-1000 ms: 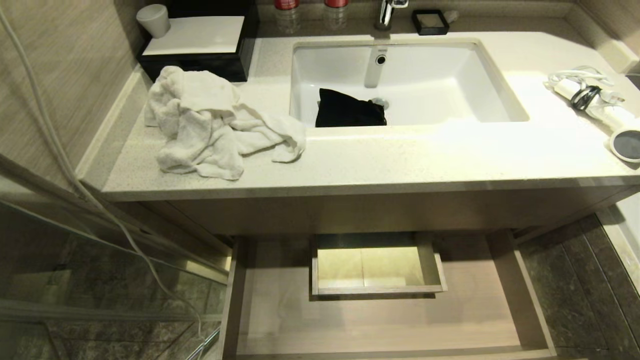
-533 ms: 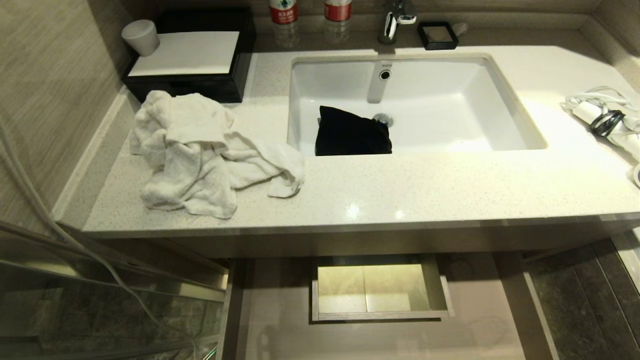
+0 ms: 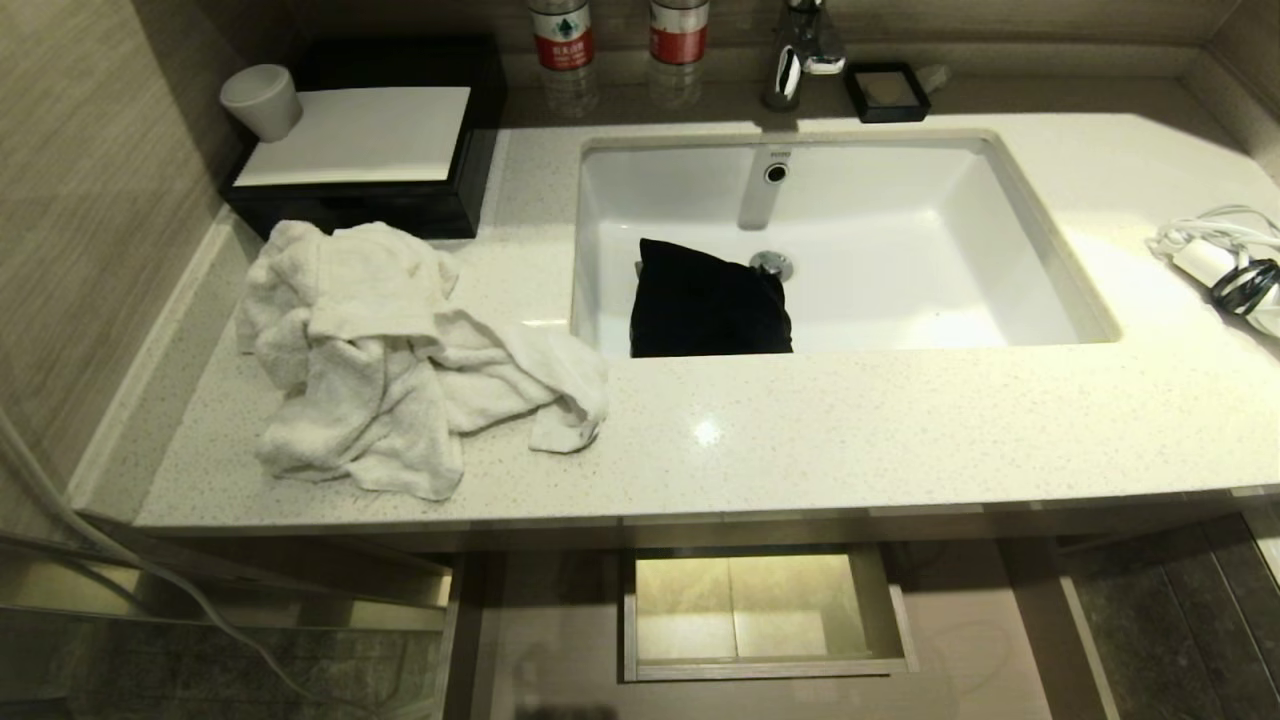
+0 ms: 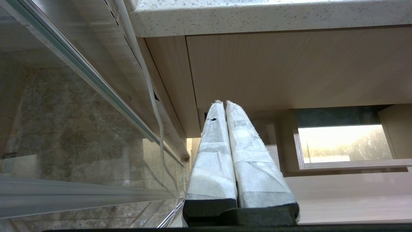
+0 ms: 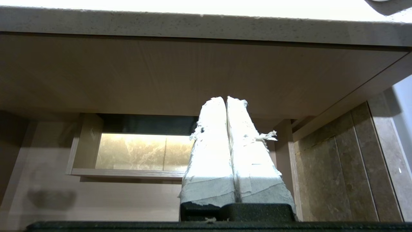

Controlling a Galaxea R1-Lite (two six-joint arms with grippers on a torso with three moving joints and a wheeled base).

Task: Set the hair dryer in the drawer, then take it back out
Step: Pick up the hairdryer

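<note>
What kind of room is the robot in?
Most likely a bathroom, perhaps in a hotel. A white rectangular sink with a chrome tap is set into a speckled stone counter, a crumpled white towel lies beside it, and a white hair dryer rests at the counter's right end.

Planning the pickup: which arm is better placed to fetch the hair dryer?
Probably the right: the hair dryer lies at the counter's right end. Both grippers, left and right, hang shut below it.

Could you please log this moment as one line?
hair dryer: on counter, right | drawer: open | left gripper: shut, empty | right gripper: shut, empty
</note>
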